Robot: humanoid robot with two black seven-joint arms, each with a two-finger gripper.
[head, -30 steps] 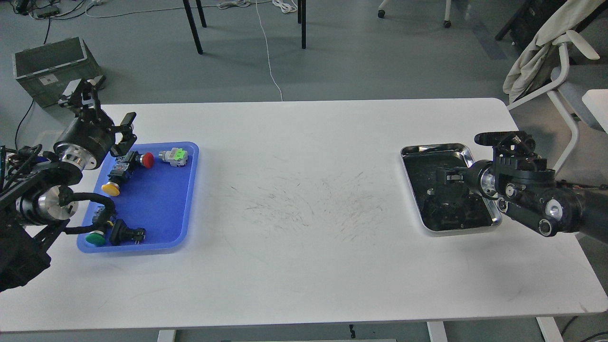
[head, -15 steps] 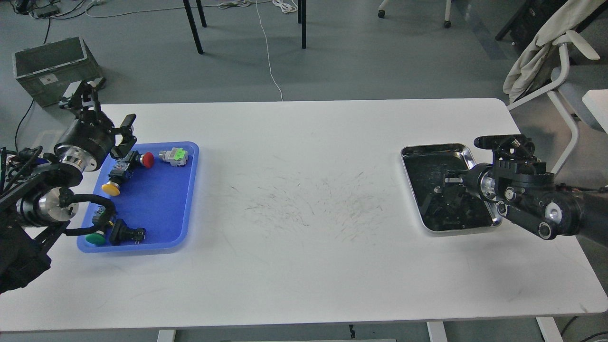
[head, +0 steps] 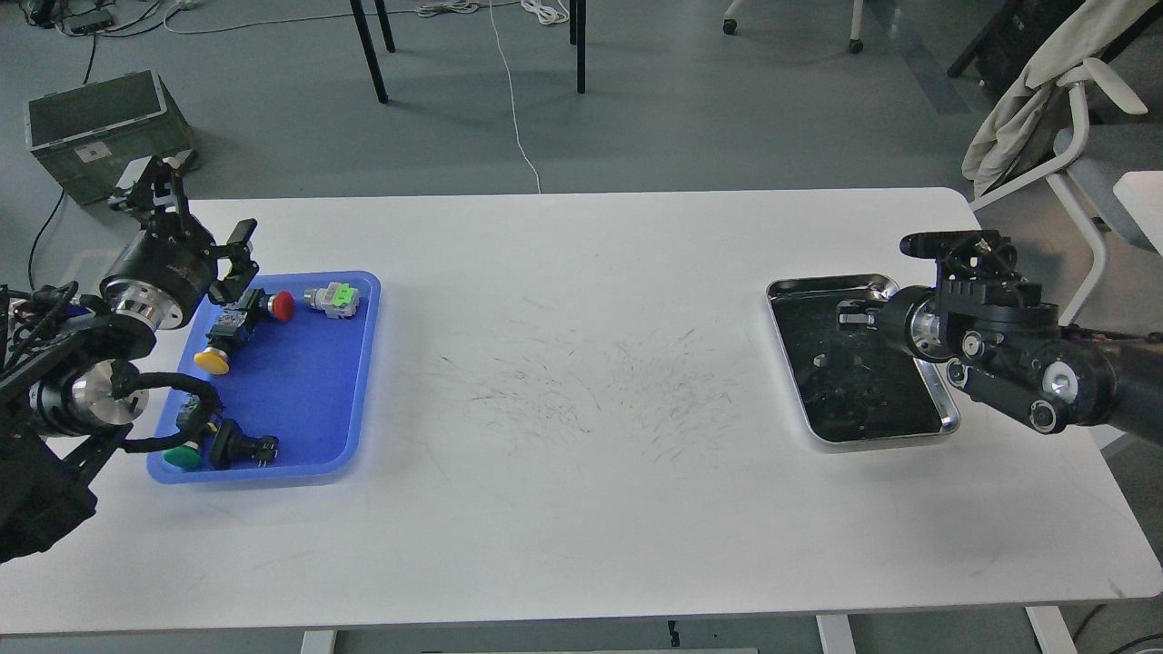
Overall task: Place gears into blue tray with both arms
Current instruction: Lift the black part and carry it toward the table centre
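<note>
**Gears lost in the dark steel tray; blue tray holds only switches**

The gears cannot be made out one by one: small dark bits lie on the black inside of the steel tray [head: 822,289] at the right of the desk [head: 581,436], too small and dark to tell apart with certainty.

The blue tray [head: 313,400] sits at the left of the desk, well apart from the steel one. In it lie push-button switches: a red-capped switch [head: 283,306] near the far rim, a grey switch with a green cap [head: 333,298] just beside it, a yellow-capped switch [head: 212,360] toward the left side, and a green-capped switch [head: 184,456] next to a black switch body [head: 238,447] at the near rim. No gear is visible in it.

No writing can be read; a pale label on the green crate [head: 91,123] on the floor is too small to make out.

The left gripper [head: 195,213] hovers above the far left corner of the blue tray, its fingers [head: 238,245] spread wide and holding nothing. The right gripper [head: 854,318] reaches over the far part of the steel tray from the right; it is dark against the dark tray, so I cannot tell whether its nearly closed fingers hold anything.
</note>
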